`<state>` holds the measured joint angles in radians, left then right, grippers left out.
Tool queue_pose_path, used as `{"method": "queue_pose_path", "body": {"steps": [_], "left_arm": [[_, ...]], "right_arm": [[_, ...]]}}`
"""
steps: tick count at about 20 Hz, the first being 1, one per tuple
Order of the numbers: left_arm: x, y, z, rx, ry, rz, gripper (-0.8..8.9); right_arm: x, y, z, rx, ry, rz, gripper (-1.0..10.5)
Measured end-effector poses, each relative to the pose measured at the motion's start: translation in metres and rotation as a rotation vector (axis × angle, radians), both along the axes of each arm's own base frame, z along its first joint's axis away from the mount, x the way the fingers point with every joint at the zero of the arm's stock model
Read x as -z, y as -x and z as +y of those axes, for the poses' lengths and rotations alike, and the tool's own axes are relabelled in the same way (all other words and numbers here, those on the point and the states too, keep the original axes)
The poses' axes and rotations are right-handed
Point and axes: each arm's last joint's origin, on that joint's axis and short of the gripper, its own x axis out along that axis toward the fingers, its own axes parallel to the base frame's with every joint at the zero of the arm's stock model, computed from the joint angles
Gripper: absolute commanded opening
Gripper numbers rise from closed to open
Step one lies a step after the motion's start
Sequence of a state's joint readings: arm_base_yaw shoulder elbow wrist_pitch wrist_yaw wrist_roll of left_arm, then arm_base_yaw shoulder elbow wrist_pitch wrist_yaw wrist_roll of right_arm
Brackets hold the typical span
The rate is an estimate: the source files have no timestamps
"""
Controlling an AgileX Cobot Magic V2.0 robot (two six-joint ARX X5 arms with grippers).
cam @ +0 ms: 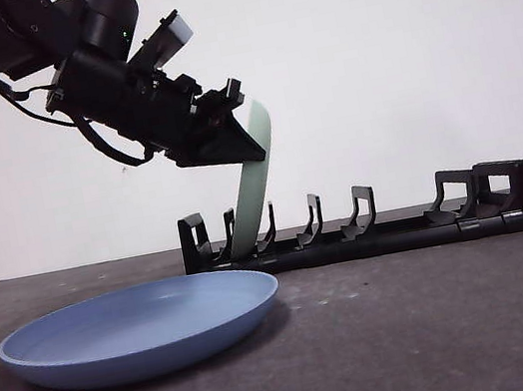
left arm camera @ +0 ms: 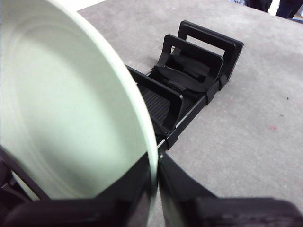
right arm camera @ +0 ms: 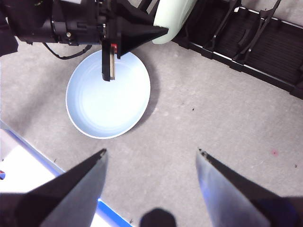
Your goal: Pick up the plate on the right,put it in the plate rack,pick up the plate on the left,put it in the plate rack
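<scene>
A pale green plate stands on edge, tilted, with its lower rim between the prongs at the left end of the black plate rack. My left gripper is shut on the plate's upper rim; the left wrist view shows the jaws pinching the green plate with the plate rack beyond. A blue plate lies flat on the table in front of the rack's left end. My right gripper hangs open and empty high above the table, off to the side of the blue plate.
The table is grey and the wall behind it white. The rack's other slots and its end brackets hold nothing. A white and blue edge shows at a corner of the right wrist view.
</scene>
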<state>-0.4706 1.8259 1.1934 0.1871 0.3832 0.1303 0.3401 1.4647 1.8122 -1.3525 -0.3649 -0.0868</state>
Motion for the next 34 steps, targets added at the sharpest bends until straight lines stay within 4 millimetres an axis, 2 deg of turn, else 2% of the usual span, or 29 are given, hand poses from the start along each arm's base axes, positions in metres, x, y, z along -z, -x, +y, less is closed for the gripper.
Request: {"method": "queue_pose_path", "body": {"steps": [1, 10, 12, 15, 19, 20, 22, 24, 27, 30, 34], "left_arm": [[0.0, 0.001, -0.001, 0.004, 0.0, 0.0, 1.72], [0.001, 0.005, -0.002, 0.013, -0.005, 0.055, 1.93], [-0.014, 0.012, 0.001, 0.013, -0.002, 0.051, 1.93], [-0.059, 0.033, 0.012, 0.014, 0.039, -0.029, 1.94], [-0.114, 0.077, 0.035, 0.026, 0.04, -0.089, 2.03], [-0.125, 0.09, 0.042, 0.031, 0.03, -0.096, 2.68], [-0.145, 0.121, 0.058, 0.036, 0.013, -0.098, 4.74], [-0.162, 0.154, 0.075, 0.043, -0.002, -0.106, 5.07], [-0.175, 0.2, 0.099, 0.052, -0.028, -0.099, 5.07], [-0.18, 0.242, 0.123, 0.01, -0.102, -0.114, 5.08], [-0.174, 0.277, 0.146, -0.051, -0.252, -0.128, 5.21]], "right_arm": [[0.0, 0.0, 0.0, 0.0, 0.0, 0.0, 3.1], [0.0, 0.0, 0.0, 0.0, 0.0, 0.0, 3.1], [0.0, 0.0, 0.0, 0.0, -0.001, -0.002, 3.1], [-0.001, -0.001, 0.001, -0.003, -0.005, -0.02, 3.1], [-0.003, -0.004, 0.001, -0.004, -0.017, -0.052, 3.1], [-0.003, -0.004, 0.002, -0.004, -0.019, -0.055, 3.1], [-0.004, -0.004, 0.003, -0.017, -0.038, -0.057, 3.1], [-0.002, -0.005, 0.008, -0.051, -0.061, -0.042, 3.1], [0.009, -0.012, 0.026, -0.109, -0.058, 0.004, 3.1], [0.028, -0.024, 0.053, -0.175, -0.034, 0.066, 3.1], [0.065, -0.047, 0.089, -0.233, 0.013, 0.15, 3.2]]}}
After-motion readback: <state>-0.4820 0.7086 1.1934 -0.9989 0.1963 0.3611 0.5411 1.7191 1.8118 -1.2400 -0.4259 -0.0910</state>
